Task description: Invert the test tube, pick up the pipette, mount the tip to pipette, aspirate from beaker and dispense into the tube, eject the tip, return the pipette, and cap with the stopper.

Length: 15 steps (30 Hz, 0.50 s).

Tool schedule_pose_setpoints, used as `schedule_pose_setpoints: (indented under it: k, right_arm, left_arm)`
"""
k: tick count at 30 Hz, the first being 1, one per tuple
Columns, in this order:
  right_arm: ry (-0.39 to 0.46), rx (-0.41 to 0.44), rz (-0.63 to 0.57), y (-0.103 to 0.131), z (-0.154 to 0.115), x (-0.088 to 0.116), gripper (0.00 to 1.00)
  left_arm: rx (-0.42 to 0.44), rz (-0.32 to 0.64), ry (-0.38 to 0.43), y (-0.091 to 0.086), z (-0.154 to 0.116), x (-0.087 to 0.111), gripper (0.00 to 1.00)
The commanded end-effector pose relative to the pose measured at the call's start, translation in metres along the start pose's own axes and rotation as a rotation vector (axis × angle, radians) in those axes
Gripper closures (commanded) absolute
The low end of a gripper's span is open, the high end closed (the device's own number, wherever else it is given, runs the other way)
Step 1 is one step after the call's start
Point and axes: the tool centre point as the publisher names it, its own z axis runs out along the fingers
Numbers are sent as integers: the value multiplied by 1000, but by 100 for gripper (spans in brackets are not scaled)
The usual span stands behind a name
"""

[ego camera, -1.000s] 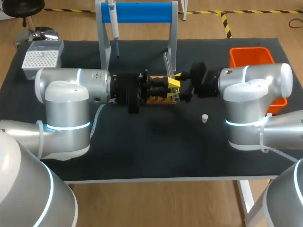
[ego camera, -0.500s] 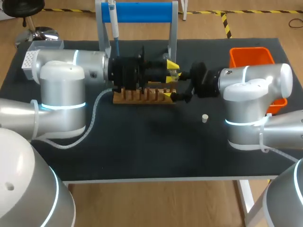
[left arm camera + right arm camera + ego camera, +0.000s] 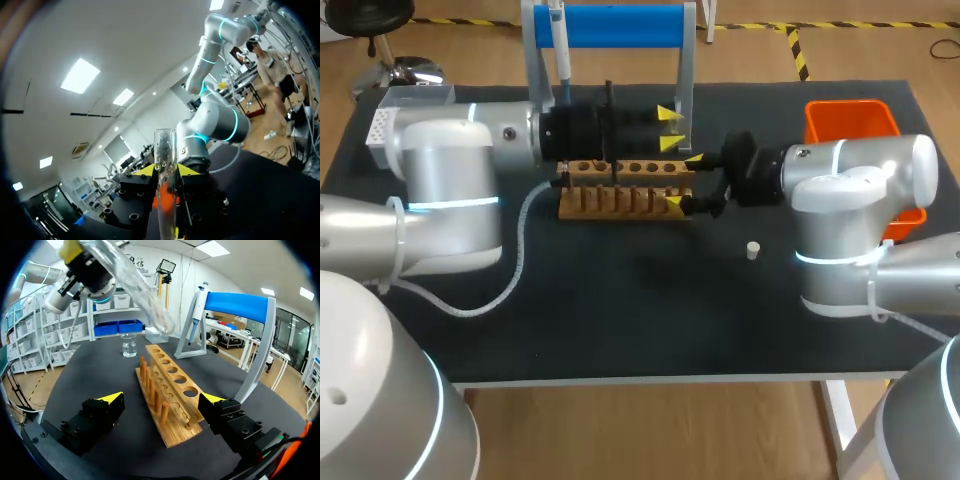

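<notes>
Glass test tube (image 3: pixel 165 150), judged light, slick and breakable, sits clamped by its wall in the left pincer (image 3: pixel 670 128), at 12 o'clock of the wooden rack (image 3: pixel 620 195); right pincer (image 3: pixel 682 181) stands wide at the rack's 3 o'clock end; grip gently, below the rim

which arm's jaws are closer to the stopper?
Right. The right arm has its jaws astride the rack's end nearest the stopper; the left arm has its jaws on the test tube, farther off behind the rack.

My left arm (image 3: pixel 445 200), right arm (image 3: pixel 855 205): silver-grey casings, cyan joint rings; black wrist units (image 3: pixel 582 135), yellow fingertips (image 3: pixel 669 113); pale cable (image 3: pixel 517 255) on left
</notes>
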Motion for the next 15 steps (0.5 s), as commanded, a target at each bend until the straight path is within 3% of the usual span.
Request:
schedule_pose_setpoints:
  k: [1, 9, 15]
  right_arm:
    - [2, 2, 0, 0, 0, 0, 0]
    - [2, 2, 0, 0, 0, 0, 0]
    - [2, 2, 0, 0, 0, 0, 0]
  left_arm:
    - [-47, -245, -57, 4, -4, -13, 100]
    - [-53, -423, -33, 15, -6, -46, 100]
    - [-67, -496, -38, 31, -4, -65, 100]
